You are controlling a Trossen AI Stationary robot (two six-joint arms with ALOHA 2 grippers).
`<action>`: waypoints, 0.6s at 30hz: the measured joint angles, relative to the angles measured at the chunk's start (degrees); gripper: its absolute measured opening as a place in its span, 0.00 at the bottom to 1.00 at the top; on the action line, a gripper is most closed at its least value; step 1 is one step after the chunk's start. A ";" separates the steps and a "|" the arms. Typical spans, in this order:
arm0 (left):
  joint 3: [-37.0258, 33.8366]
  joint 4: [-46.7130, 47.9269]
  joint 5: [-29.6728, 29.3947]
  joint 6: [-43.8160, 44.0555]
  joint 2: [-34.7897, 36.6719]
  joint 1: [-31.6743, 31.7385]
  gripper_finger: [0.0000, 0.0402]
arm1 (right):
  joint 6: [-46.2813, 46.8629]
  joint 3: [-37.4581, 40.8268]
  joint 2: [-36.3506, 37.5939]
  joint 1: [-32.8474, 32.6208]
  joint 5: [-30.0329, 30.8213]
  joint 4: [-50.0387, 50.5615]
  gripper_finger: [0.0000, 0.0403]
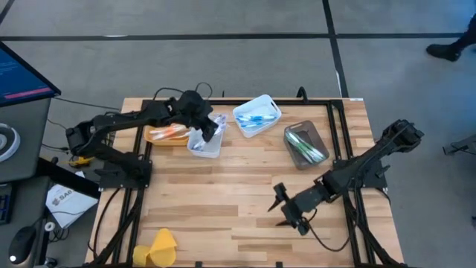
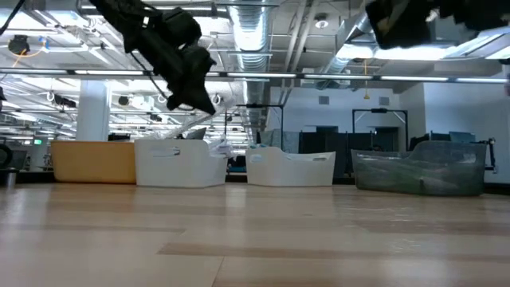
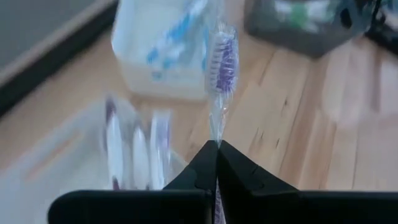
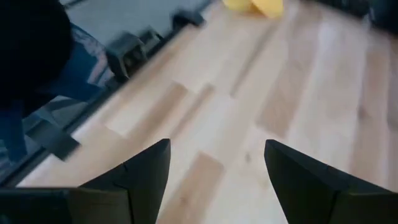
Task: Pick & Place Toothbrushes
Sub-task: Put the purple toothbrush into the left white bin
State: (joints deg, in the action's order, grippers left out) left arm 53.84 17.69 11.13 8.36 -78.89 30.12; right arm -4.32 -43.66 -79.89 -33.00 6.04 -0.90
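A toothbrush [image 3: 222,62] with purple bristles, in a clear wrapper, sticks out beyond my left gripper [image 3: 216,148], which is shut on it. That gripper [image 1: 213,131] hangs above a white bin [image 1: 204,143] holding purple and white toothbrushes [image 3: 134,140]. An orange bin [image 1: 167,135] beside it holds orange ones. A second white bin [image 1: 257,116] holds blue ones, and a grey bin [image 1: 306,144] holds green ones. My right gripper [image 1: 282,208] stands open over bare wood near the table's middle right, with nothing between its fingers [image 4: 149,171]. My left gripper pinches the wrapped toothbrush's handle [image 3: 215,132] between its two fingertips. The bristle head [image 3: 225,59] points away past the fingers, along their line. The fingers slant downward, and the brush is lifted clear above the white bin.
A yellow lump [image 1: 159,249] lies at the table's near left edge. The bins [image 2: 179,163] stand in a row along the far side. Black frame rails [image 1: 343,130] run along the table's left and right sides. Open wood lies between the bins and the near edge.
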 joint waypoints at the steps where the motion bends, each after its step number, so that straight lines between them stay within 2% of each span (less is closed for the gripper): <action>1: -0.98 -0.04 0.12 -0.04 0.00 0.20 0.00 | 1.26 0.00 0.58 0.73 0.00 1.91 0.63; 7: -5.28 -4.32 0.25 -0.05 -0.46 1.28 0.00 | 3.67 0.00 3.92 3.97 0.08 9.25 0.63; 18: -6.07 -5.96 1.25 -0.44 -2.16 2.57 0.00 | 4.35 0.00 5.59 5.16 -0.13 8.86 0.63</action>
State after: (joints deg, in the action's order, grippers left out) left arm 47.77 11.73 12.38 7.92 -81.06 32.69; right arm 0.03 -43.66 -74.30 -27.83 5.91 7.96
